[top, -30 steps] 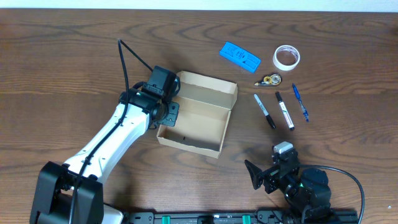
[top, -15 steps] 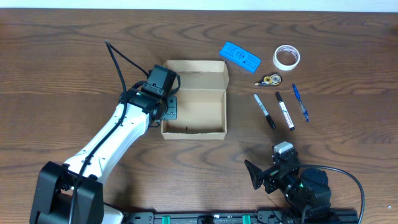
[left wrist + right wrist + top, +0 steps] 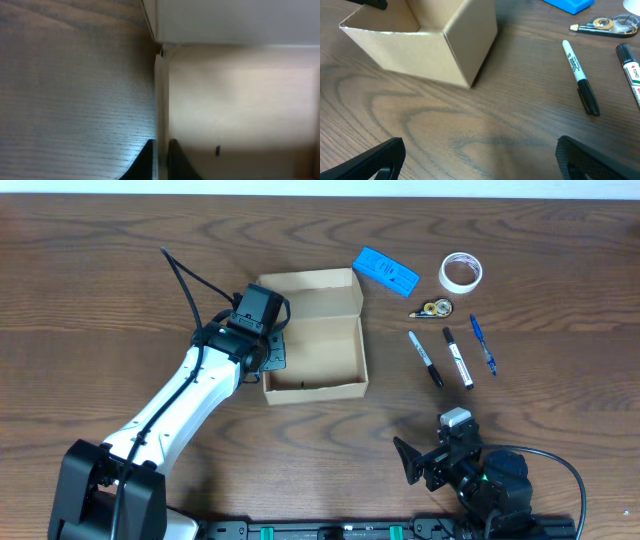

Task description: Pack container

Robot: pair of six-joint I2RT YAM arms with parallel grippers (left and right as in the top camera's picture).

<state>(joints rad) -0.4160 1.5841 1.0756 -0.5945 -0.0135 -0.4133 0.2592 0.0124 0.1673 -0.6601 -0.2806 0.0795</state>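
The container (image 3: 315,350) is an open tan cardboard box left of the table's middle, its flap lid (image 3: 305,288) folded back on the far side. It holds nothing that I can see. My left gripper (image 3: 272,356) straddles the box's left wall: in the left wrist view one black finger (image 3: 145,162) lies outside the wall (image 3: 161,100) and the other inside, both close against it. My right gripper (image 3: 428,444) rests near the front edge, jaws wide apart over bare wood (image 3: 480,155). The container (image 3: 420,40) stands ahead and to the left of it.
Right of the box lie two black markers (image 3: 425,358) (image 3: 458,358) and a blue pen (image 3: 483,345). Behind them are a blue flat pack (image 3: 385,270), a tape roll (image 3: 462,272) and a correction tape (image 3: 432,308). The nearer marker (image 3: 581,77) shows in the right wrist view.
The left gripper has swung the container from a skewed pose to nearly square with the table and shifted it slightly away. The right arm has not moved.
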